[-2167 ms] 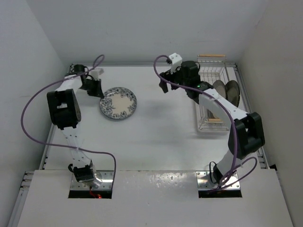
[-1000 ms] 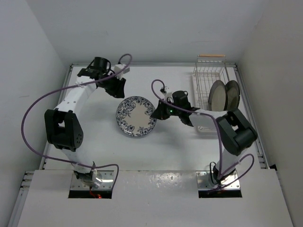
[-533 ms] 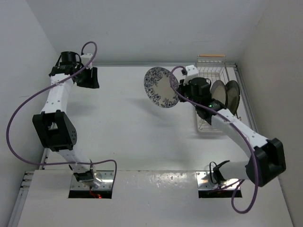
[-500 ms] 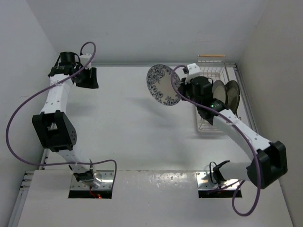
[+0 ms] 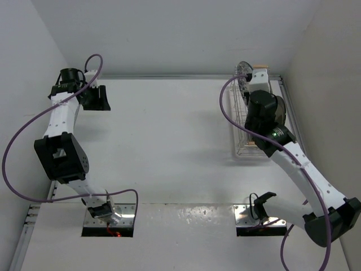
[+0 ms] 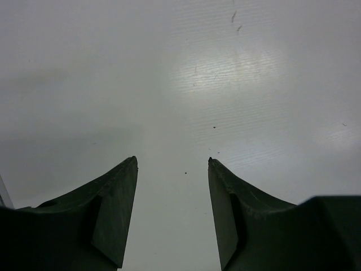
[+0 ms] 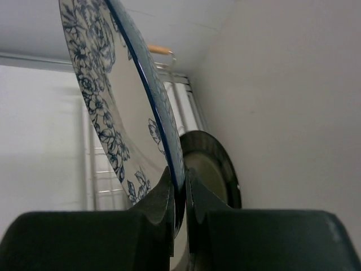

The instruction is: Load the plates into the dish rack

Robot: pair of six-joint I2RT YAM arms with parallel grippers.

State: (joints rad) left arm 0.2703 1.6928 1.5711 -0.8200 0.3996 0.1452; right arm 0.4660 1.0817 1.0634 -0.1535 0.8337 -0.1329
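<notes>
From above, your left arm [image 5: 61, 116] reaches to the far left corner, its left fingers [image 5: 97, 100] over the matte white surface [image 5: 169, 130]. Your right arm [image 5: 285, 152] stretches over the white wire rack [image 5: 242, 151]. The floral plate [image 5: 243, 70] shows edge-on at the rack's far end, beside the wooden handle [image 5: 260, 66].

On the left wrist camera, the dark, wedge-shaped left fingers [image 6: 125, 183] stand apart with nothing between them, above the smooth surface [image 6: 225, 73].

On the right wrist camera, your right fingers [image 7: 168, 195] pinch the thin blue rim of the glossy floral plate [image 7: 113, 107], held upright and slightly tilted. Just behind it, a round cream plate with a dark rim [image 7: 213, 166] stands on edge in the rack [image 7: 96, 169].
</notes>
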